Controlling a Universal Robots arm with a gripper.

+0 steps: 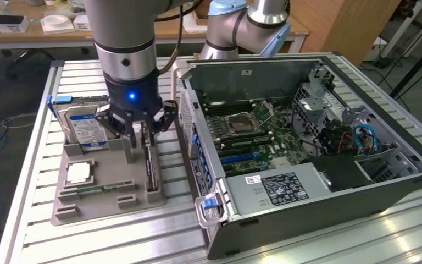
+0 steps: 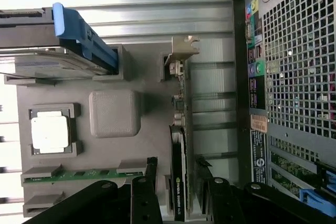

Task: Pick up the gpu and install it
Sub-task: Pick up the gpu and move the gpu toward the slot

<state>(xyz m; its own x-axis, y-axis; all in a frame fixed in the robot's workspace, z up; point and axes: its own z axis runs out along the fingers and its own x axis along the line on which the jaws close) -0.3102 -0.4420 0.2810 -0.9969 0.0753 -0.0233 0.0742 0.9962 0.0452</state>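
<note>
Fingers [image 2: 149, 174] are held wide, one either side of the gpu [image 2: 178, 171], w/ a gap seen on each side; nothing is gripped. The gpu is stood on edge in a slot of the grey holder tray [image 1: 108, 198], between the hard drive [image 1: 86, 129] and the opened PC case [image 1: 306, 165], all carried on the slatted desk [image 1: 86, 242].
</note>
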